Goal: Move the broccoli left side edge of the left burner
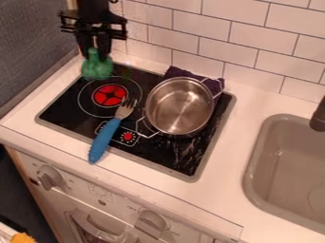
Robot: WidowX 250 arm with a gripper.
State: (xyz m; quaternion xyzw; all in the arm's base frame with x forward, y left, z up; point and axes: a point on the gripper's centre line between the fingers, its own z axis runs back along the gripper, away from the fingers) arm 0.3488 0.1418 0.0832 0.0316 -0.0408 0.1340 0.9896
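A: So, what's on that black cooktop [63, 105]?
B: Shiny two-handled metal pot [179, 107] on the right, left burner [109, 95] with a red centre.
A: And the gripper [94, 47]?
B: Above the cooktop's far left corner, pinching the toy broccoli [96, 69]. Broccoli's right below it, stalk between the fingertips, florets hanging near the burner's far edge.

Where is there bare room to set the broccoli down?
Bare: the cooktop's left corner, between the left burner and the fork's handle; and the white counter between cooktop and sink. Crowded: the back left, where the jaws hold the broccoli; the right side, with the pot and purple cloth; and the front edge, which the fork crosses.
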